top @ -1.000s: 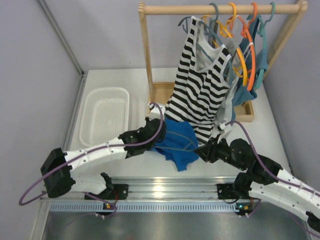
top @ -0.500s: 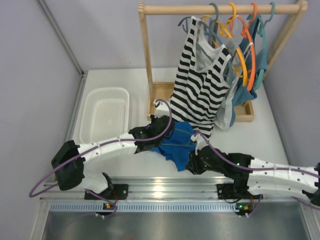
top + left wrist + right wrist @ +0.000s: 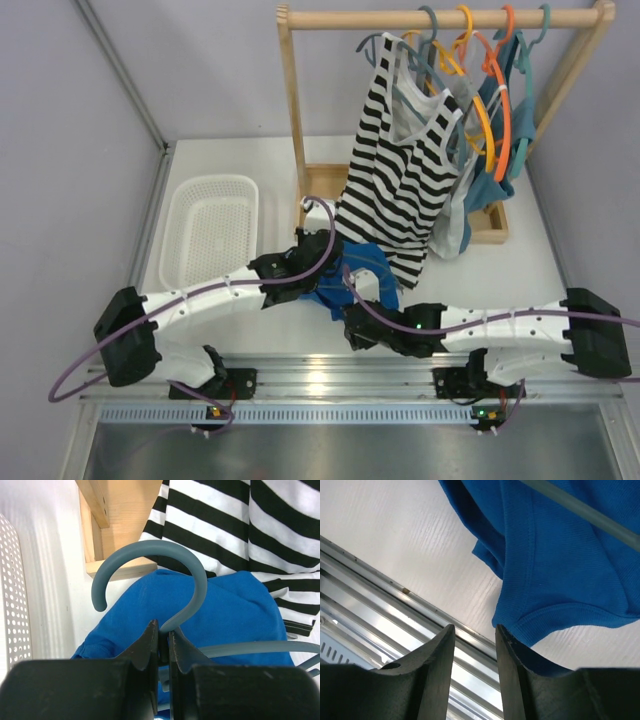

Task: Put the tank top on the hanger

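Note:
The royal-blue tank top point(image 3: 362, 285) lies crumpled on the white table in front of the rack, with the slate-blue hanger point(image 3: 366, 268) held above it. My left gripper point(image 3: 314, 272) is shut on the hanger's neck just below the curved hook point(image 3: 196, 570), over the tank top point(image 3: 230, 615). My right gripper point(image 3: 356, 330) is open and empty at the tank top's near hem. In the right wrist view the hem point(image 3: 560, 575) lies just outside the right finger point(image 3: 512, 665), and a hanger bar point(image 3: 585, 511) crosses the fabric. Only table and rail show between these fingers.
A wooden rack point(image 3: 292, 110) holds the black-and-white striped top point(image 3: 400, 170), orange and yellow hangers point(image 3: 490, 110) and a teal top point(image 3: 495, 180). Its base point(image 3: 120, 525) is just behind the tank top. A white perforated basket point(image 3: 208, 235) sits on the left. An aluminium rail point(image 3: 330, 372) runs along the near edge.
My right arm has swung left along the near edge, from the tank top's right side to its near hem. My left gripper kept hold of the hanger and shifted slightly.

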